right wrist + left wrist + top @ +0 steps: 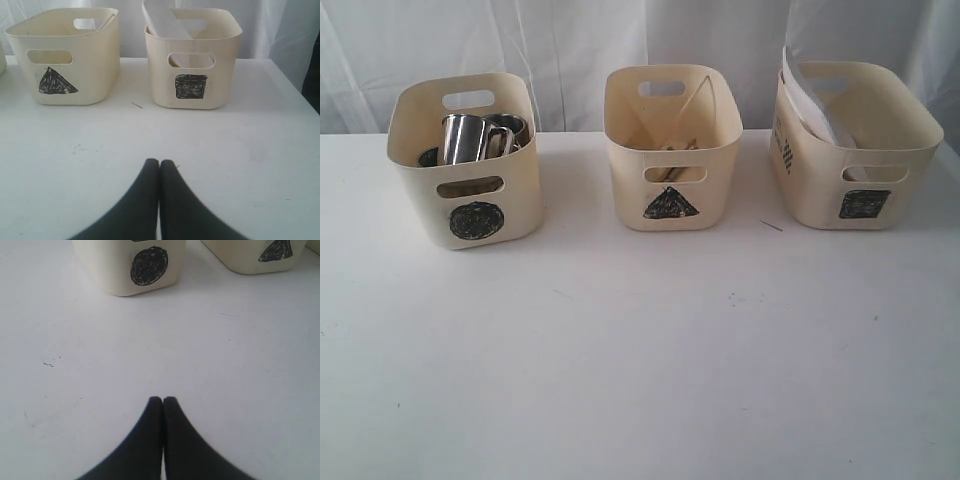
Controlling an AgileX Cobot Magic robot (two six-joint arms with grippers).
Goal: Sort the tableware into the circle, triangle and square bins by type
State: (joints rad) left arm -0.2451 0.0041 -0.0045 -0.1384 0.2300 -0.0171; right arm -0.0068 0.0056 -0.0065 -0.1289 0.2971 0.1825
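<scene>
The black left gripper [163, 400] and black right gripper [159, 162] hang low over the white table [640, 360]. Each has its fingertips pressed together on nothing, short of the cream plastic triangle-marked tub [625, 185]. Left of that tub, the circle-marked tub [420, 190] holds shiny steel mugs [468, 138]. Right of it, the square-marked tub [820, 190] holds a leaning white plate [805, 100].

circle bin [505, 215] — steel mugs [465, 138] inside | triangle bin [715, 150] — chopsticks [676, 146] inside | square bin [905, 130] — white plate [802, 95] on edge, tilted
</scene>
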